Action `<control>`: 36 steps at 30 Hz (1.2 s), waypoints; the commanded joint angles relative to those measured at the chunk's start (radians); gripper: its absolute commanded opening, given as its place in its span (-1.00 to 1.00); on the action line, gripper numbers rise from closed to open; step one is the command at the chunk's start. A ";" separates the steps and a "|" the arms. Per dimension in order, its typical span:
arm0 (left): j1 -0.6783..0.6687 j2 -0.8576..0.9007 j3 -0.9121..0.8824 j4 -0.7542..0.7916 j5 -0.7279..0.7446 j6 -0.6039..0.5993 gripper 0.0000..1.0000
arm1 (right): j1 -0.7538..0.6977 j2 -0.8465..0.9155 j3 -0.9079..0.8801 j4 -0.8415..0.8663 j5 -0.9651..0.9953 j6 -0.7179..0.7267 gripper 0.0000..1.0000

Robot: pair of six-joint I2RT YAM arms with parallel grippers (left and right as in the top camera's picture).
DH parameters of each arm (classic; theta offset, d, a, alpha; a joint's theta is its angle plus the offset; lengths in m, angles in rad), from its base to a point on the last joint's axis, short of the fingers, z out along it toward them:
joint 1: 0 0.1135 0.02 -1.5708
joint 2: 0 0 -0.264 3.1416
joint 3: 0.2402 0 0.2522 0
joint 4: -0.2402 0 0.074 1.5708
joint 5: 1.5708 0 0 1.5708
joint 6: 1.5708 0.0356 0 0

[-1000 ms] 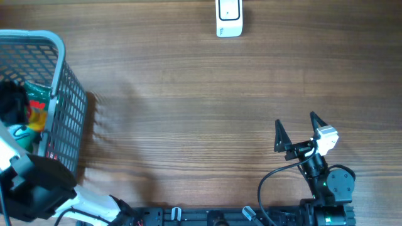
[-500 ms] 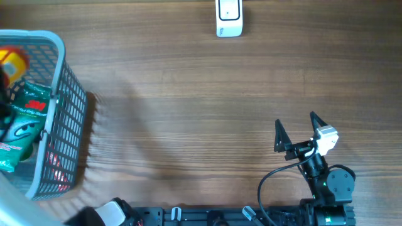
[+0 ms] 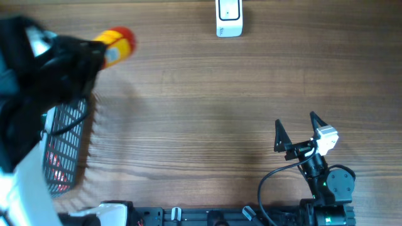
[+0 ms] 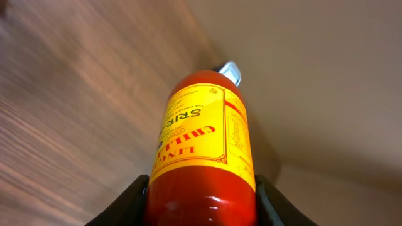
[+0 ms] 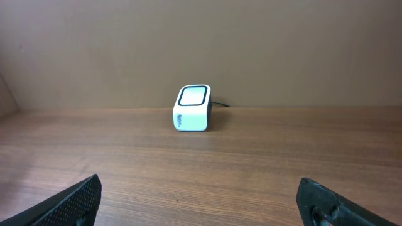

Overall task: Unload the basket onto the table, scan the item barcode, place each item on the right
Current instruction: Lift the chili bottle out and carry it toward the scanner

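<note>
Left pincer (image 4: 201,204) holds the sauce bottle (image 4: 204,138) outside the basket (image 3: 66,132)

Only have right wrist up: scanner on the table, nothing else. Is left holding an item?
Observer: Yes, left gripper is shut on a red sauce bottle with a yellow label.
Operator: Where, relative to the scanner?
Observer: Overhead puts the bottle well left of the scanner, held up beside the basket.
Operator: Barcode visible?
Observer: None in the left wrist view; only yellow label print faces that camera.
</note>
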 commanded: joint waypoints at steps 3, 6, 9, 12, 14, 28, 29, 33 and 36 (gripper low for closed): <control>-0.220 0.153 0.017 -0.016 -0.115 -0.001 -0.35 | 0.004 -0.008 -0.001 0.003 0.017 0.015 0.99; -0.330 0.249 0.017 -0.029 -0.173 0.000 -0.34 | 0.004 -0.008 -0.001 0.003 0.017 0.015 0.99; -0.436 0.364 0.017 -0.036 -0.227 0.003 -0.33 | 0.004 -0.008 -0.001 0.003 0.017 0.015 0.99; -0.500 0.444 0.017 -0.032 -0.234 0.034 -0.29 | 0.004 -0.008 -0.001 0.003 0.017 0.015 0.99; -0.547 0.512 0.017 -0.029 -0.234 0.108 -0.28 | 0.004 -0.008 -0.001 0.003 0.017 0.014 0.99; -0.665 0.741 0.009 0.042 -0.233 0.677 -0.35 | 0.004 -0.008 -0.001 0.003 0.017 0.015 0.99; -0.665 0.743 0.005 0.052 -0.230 0.696 -0.31 | 0.004 -0.008 -0.001 0.003 0.017 0.015 1.00; -0.665 0.743 -0.022 0.090 -0.230 0.763 -0.28 | 0.004 -0.008 -0.001 0.003 0.017 0.015 0.99; -0.665 0.743 -0.058 0.116 -0.234 0.765 -0.26 | 0.004 -0.008 -0.001 0.003 0.017 0.015 0.99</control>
